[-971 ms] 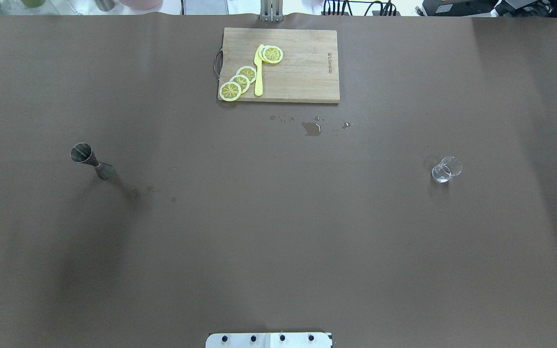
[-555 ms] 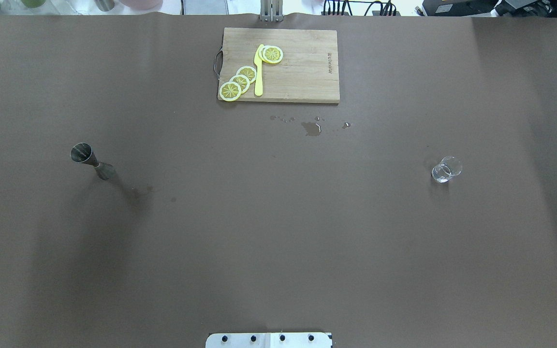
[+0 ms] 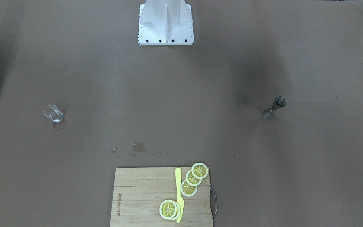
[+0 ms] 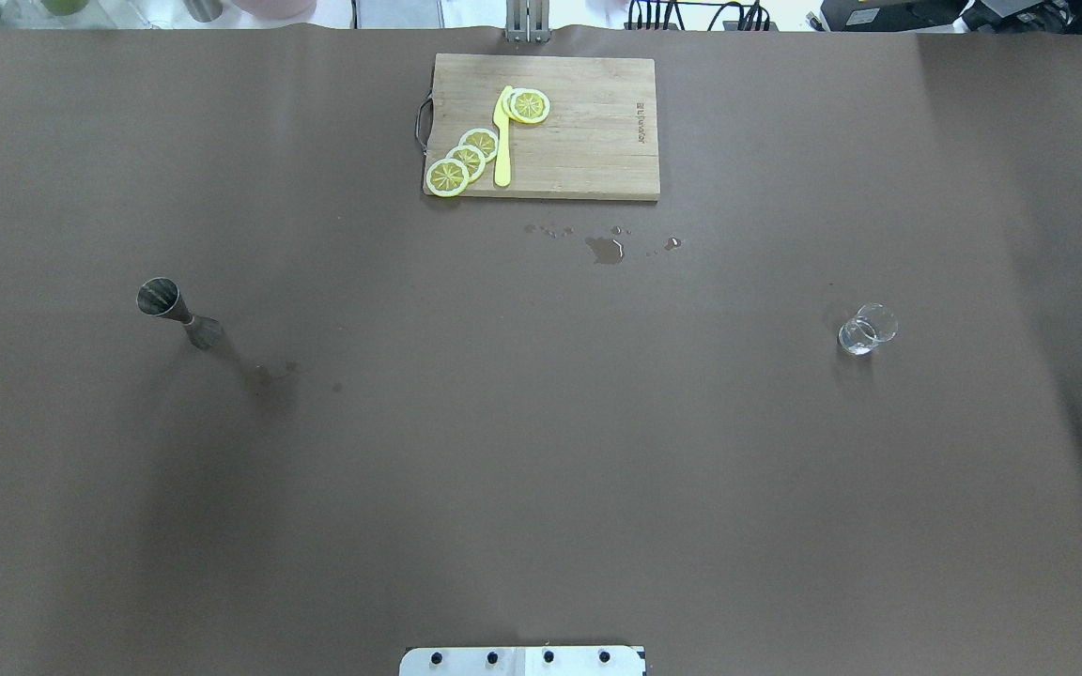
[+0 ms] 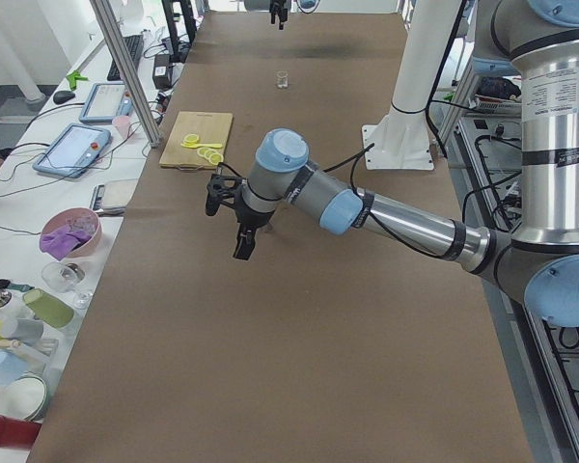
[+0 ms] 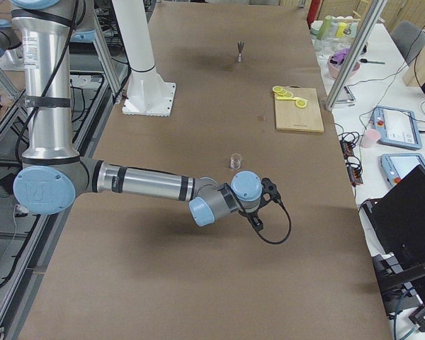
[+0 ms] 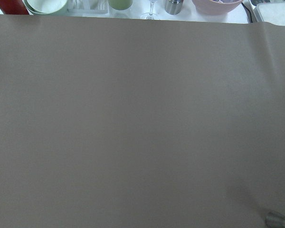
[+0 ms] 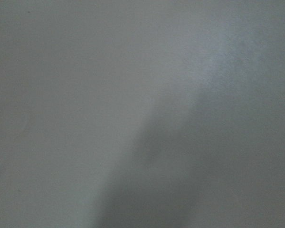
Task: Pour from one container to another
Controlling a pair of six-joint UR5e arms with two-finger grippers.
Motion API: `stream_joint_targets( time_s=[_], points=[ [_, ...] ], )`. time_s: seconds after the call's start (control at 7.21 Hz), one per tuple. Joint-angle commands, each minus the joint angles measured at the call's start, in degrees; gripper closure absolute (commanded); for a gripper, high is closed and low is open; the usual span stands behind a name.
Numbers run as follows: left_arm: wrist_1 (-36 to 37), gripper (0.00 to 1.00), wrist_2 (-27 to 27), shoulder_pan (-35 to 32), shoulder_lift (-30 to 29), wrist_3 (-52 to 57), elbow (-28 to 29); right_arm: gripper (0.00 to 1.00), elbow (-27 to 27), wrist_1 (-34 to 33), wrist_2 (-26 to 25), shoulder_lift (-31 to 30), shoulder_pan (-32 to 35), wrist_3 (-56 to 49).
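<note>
The jigger (image 4: pixel 179 314) stands upright on the table (image 4: pixel 541 451), long axis vertical, inboard of the left tool (image 5: pixel 242 251) — only a sliver of metal shows at the lower right corner of that wrist's view. The glass (image 4: pixel 866 330), upright too and with what looks like a little clear liquid in it, sits inboard of the right tool (image 6: pixel 258 221), which hangs nearer the table's end. The vessels are well apart, each nearer its own arm, so I'd guess each side takes its own and they meet toward the middle. Neither tool holds a vessel. Whether their jaws are spread or pressed together I cannot tell from the side views alone.
</note>
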Motion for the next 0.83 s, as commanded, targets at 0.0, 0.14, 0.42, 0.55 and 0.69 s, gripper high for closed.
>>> stream_joint_targets(
  time_s=[0.0,0.14,0.42,0.55,0.69],
  points=[
    [-9.2,0.03,3.6,4.4,3.6,-8.7,-2.7,0.00,0.1,8.1,-0.2,0.2,-5.8,-0.7],
    [-11.7,0.03,7.0,7.9,5.1,-12.6,-4.4,0.00,-0.6,11.4,-0.4,1.3,-8.0,-3.1],
    [-11.9,0.03,13.1,13.3,6.5,-17.4,-8.2,0.00,-0.3,14.1,-0.3,2.3,-11.7,-6.3],
    [-12.8,0.03,16.6,16.2,7.8,-20.3,-10.1,0.00,-1.3,19.5,-0.7,2.2,-13.6,-7.0],
    [-13.8,0.03,19.1,18.4,8.1,-22.6,-10.5,0.00,-2.4,20.6,-0.6,2.3,-14.2,-7.3]
  ],
)
